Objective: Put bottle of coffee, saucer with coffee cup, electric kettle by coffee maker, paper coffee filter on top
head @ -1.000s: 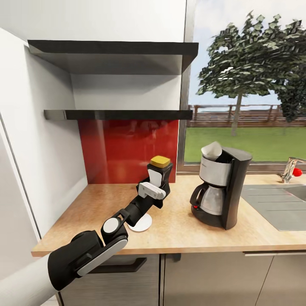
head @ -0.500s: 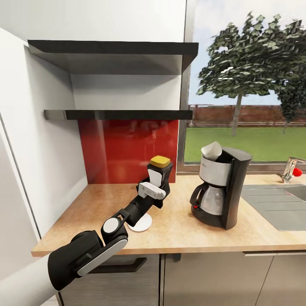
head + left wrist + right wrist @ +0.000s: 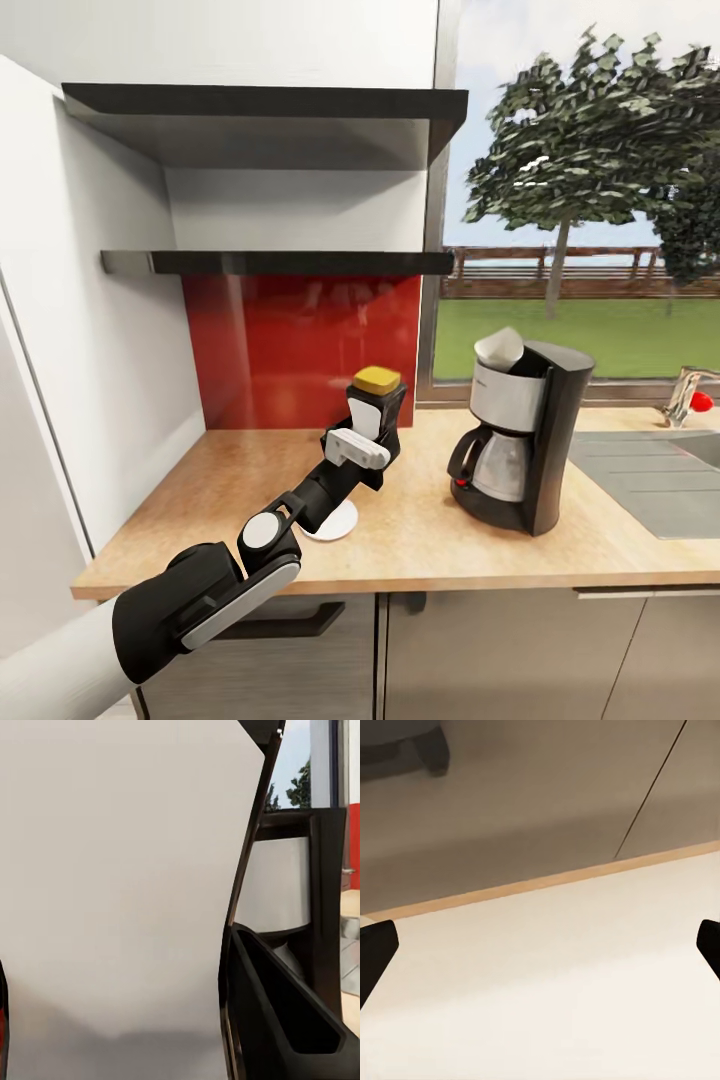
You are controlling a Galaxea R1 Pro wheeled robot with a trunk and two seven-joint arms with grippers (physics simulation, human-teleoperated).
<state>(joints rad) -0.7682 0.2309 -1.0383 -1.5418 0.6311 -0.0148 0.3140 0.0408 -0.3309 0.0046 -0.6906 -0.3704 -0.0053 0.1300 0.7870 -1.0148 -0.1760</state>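
My left gripper [image 3: 366, 440] is shut on the bottle of coffee [image 3: 378, 395], dark with a yellow cap, holding it upright over the kitchen countertop [image 3: 240, 480], left of the coffee maker [image 3: 525, 445]. The bottle's white label [image 3: 120, 885] fills the left wrist view, with the coffee maker [image 3: 322, 900] beyond it. A white paper coffee filter [image 3: 498, 350] sits on top of the coffee maker. The white saucer [image 3: 338, 527] lies on the counter, partly hidden under my left arm. My right gripper [image 3: 540, 949] is open over pale floor. The coffee cup and electric kettle are out of view.
The thin kitchen shelf [image 3: 280, 263] and a thicker dark slab [image 3: 260, 105] hang above a red backsplash [image 3: 300, 350]. A white wall borders the counter's left end. A steel sink [image 3: 655, 480] and tap [image 3: 685, 395] lie right of the coffee maker. Grey cabinet fronts [image 3: 510, 817] stand below.
The head view has shifted slightly, so the shelves sit a bit higher in the picture. The left arm and the bottle have sunk slightly along with the head camera.
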